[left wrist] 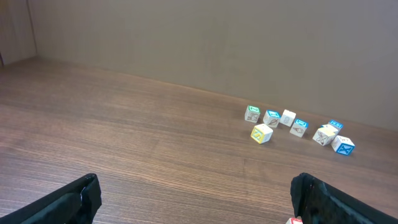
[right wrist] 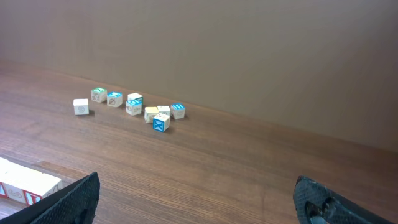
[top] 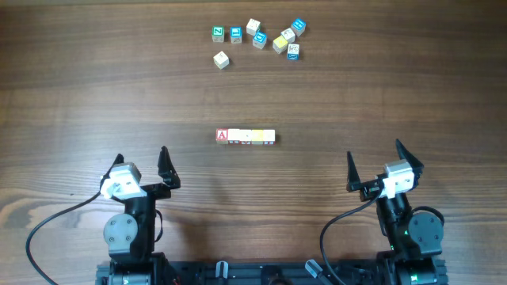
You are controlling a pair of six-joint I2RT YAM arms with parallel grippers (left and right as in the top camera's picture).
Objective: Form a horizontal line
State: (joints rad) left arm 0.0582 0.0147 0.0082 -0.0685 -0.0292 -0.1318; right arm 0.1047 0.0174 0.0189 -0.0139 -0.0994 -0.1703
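As the horizontal line (top: 246,136) looked finished, left pincer (top: 141,154) and right pincer (top: 374,150) stood spread, empty; probably nothing remained to place.

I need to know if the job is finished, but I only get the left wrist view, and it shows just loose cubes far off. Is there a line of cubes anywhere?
Observer: Yes. From overhead, a row of cubes lies straight, side to side, across the middle of the table.
Operator: Can its ends be told apart?
Observer: The red A cube sits at its left end, seen from overhead.
Operator: Is the other arm clear of it?
Observer: Yes. The right end effector stands open and empty, apart from the row, on the near side.
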